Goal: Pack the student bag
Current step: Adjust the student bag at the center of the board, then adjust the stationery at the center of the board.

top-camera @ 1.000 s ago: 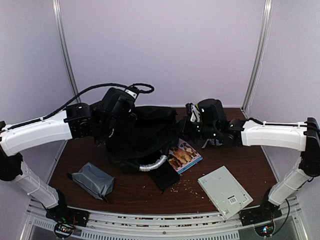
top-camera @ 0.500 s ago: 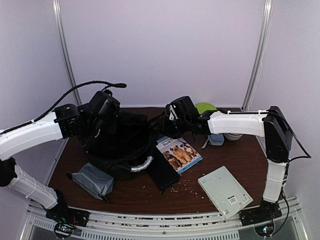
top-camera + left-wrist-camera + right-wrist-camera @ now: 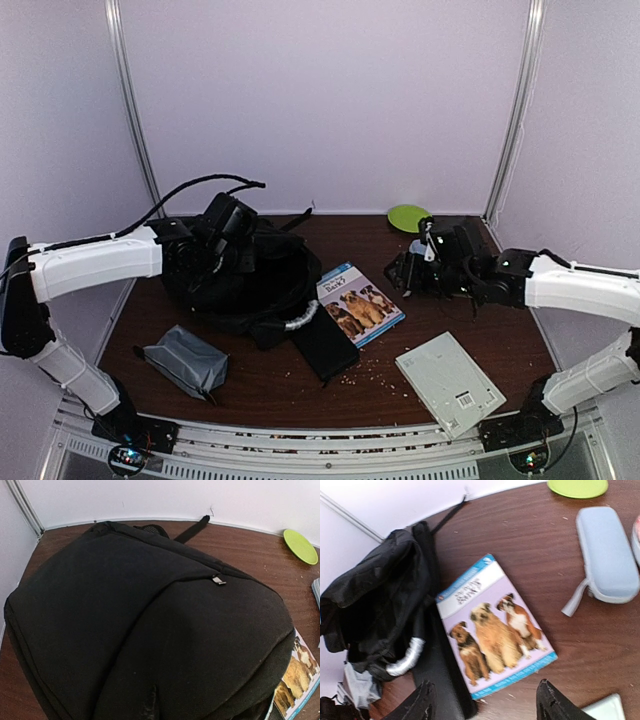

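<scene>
The student bag [image 3: 262,280] is a big black fabric backpack slumped at the back left of the table, its grey-white handle [image 3: 301,320] toward the front. It fills the left wrist view [image 3: 150,620], zip pull on top. My left gripper [image 3: 212,262] is pressed into the bag's left top and shut on its fabric, with the fingers hidden. My right gripper [image 3: 405,270] hangs open and empty to the right of the bag. In the right wrist view its two fingertips [image 3: 425,700] straddle the near edge of a dog book [image 3: 495,630].
The dog book [image 3: 360,305] leans on a flat black case [image 3: 325,345]. A grey pouch [image 3: 185,360] lies front left and a white booklet [image 3: 450,380] front right. At the back right are a green plate [image 3: 408,217] and a light-blue case [image 3: 607,552]. Crumbs dot the table.
My right gripper opened, came off the bag's right side and drew back to the right. The left gripper lowered and the raised bag sank flatter onto the table.
</scene>
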